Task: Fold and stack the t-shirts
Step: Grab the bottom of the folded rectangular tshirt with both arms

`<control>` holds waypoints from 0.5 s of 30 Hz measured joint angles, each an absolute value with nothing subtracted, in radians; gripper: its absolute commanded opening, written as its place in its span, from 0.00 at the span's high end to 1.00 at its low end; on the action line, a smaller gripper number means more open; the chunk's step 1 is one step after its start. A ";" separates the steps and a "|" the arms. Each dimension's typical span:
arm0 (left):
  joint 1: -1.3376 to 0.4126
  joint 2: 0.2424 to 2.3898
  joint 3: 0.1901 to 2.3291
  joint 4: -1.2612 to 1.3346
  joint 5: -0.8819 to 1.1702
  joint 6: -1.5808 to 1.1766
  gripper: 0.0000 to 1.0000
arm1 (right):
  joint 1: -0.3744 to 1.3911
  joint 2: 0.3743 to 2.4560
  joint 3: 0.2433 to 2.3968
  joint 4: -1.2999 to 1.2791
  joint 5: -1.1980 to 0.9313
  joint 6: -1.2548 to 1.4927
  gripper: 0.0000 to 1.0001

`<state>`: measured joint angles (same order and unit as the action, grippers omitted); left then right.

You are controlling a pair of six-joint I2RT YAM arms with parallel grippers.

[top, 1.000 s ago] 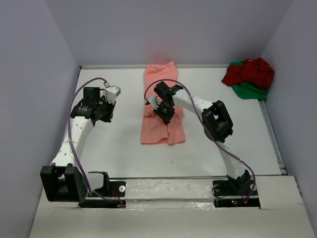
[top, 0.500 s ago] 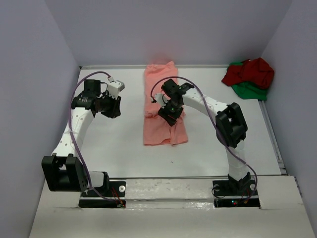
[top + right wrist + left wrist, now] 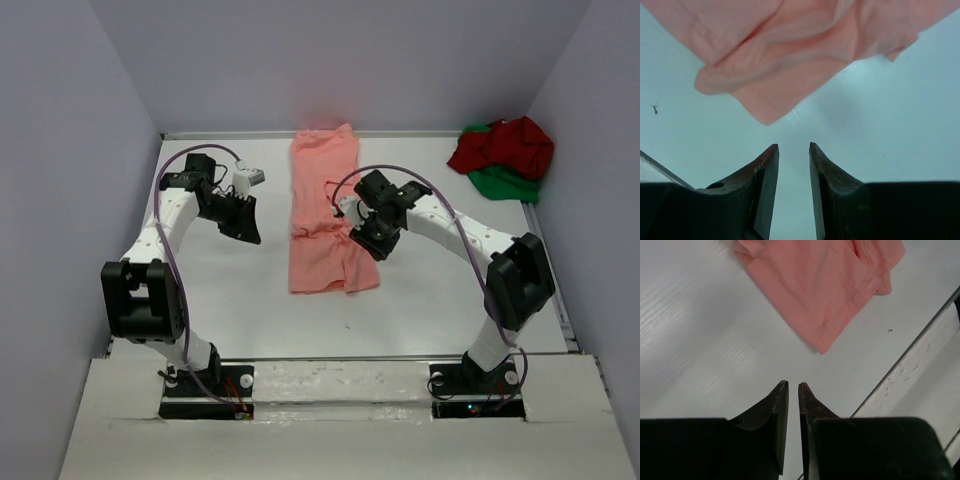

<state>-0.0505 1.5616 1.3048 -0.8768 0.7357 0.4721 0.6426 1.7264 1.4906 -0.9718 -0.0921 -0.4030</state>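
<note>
Hazards: the salmon-pink shirt (image 3: 325,210) lies as a narrow strip, and its lower end is rumpled, with loose layers overlapping. A pinch that catches only the top layer would likely pull the fold open. A pinch set too low would drag the whole strip across the table (image 3: 220,300).

The right gripper (image 3: 368,238) hangs at the strip's lower right edge. Its jaws are parted, and in its wrist view only bare table shows between them. The left gripper (image 3: 243,222) is over bare table to the left of the strip, apart from it, with its jaws a narrow slit apart and holding nothing.

The dark red shirt (image 3: 510,145) sits bunched on the bright green shirt (image 3: 505,183) at the upper right of the overhead frame. Lifting one of them may haul the other along.

Orientation: the pink strip occupies the upper centre of the overhead frame. Its long axis runs top to bottom, with the upper end at the table's far edge. It cannot be told which end is the collar.
</note>
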 measured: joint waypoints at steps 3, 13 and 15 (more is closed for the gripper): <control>-0.050 1.568 1.304 -0.904 0.770 0.483 0.86 | 0.628 1.727 1.375 -0.968 -0.086 -0.371 0.82; -0.050 1.711 1.279 -0.873 0.879 0.449 0.75 | 0.502 1.758 1.334 -0.925 -0.226 -0.252 0.64; -0.050 1.745 1.277 -0.870 0.888 0.447 0.74 | 0.481 1.787 1.334 -0.921 -0.263 -0.240 0.63</control>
<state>-0.0502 1.7454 1.2770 -0.8703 0.8879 0.4469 0.4808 1.7874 1.3342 -0.9215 -0.2634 -0.2401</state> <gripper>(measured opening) 0.258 0.345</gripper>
